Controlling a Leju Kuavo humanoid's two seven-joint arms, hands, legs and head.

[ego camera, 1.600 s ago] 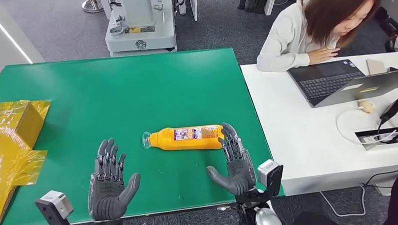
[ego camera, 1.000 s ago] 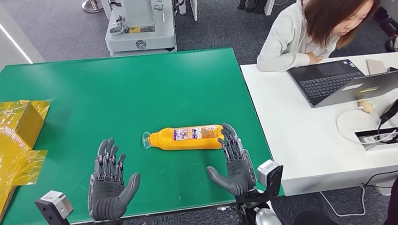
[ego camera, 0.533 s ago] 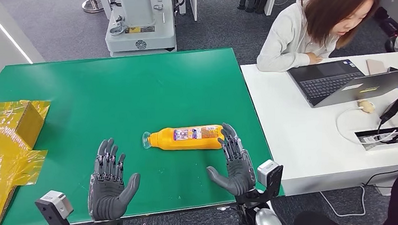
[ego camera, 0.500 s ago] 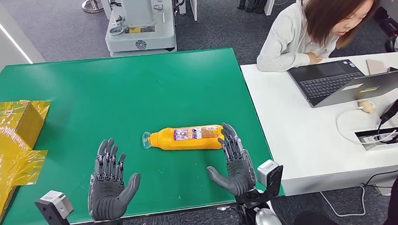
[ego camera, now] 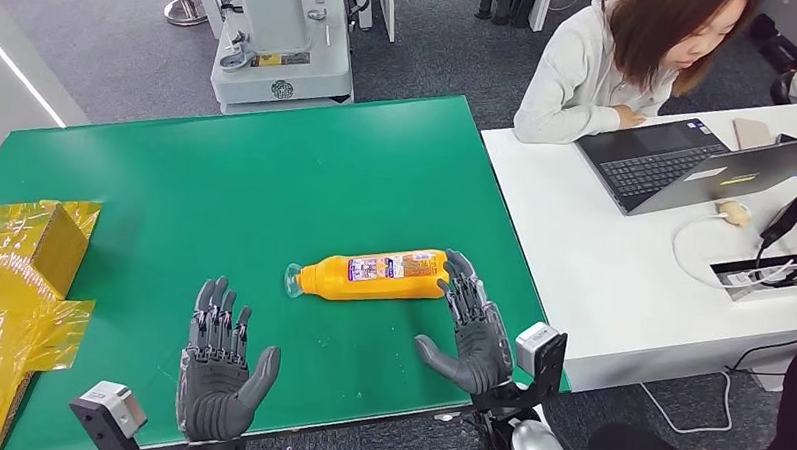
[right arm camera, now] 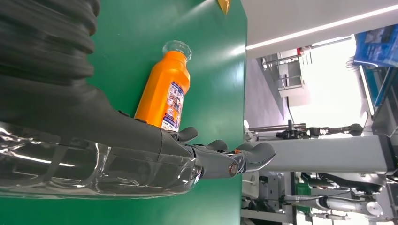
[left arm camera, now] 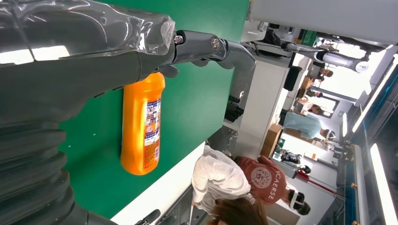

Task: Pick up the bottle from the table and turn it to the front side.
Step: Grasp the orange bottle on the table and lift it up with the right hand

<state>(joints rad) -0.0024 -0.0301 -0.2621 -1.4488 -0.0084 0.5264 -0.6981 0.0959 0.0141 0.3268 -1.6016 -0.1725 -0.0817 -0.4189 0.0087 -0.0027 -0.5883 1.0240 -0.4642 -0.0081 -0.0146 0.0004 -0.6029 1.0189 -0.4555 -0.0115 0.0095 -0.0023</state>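
An orange bottle [ego camera: 375, 274] with a clear cap and a printed label lies on its side on the green table [ego camera: 276, 171], cap pointing to my left. The left wrist view shows the same bottle [left arm camera: 141, 124], and so does the right wrist view [right arm camera: 165, 91]. My right hand [ego camera: 471, 323] rests palm up at the bottle's base end, fingers spread, fingertips close to or touching the base. My left hand [ego camera: 218, 364] lies palm up near the table's front edge, open and holding nothing, well short of the bottle.
Crumpled yellow wrapping and a yellow box [ego camera: 23, 272] sit at the table's left edge. A white desk [ego camera: 613, 273] with laptops stands to the right, where a person [ego camera: 630, 63] sits. A grey machine base [ego camera: 280, 51] stands behind the table.
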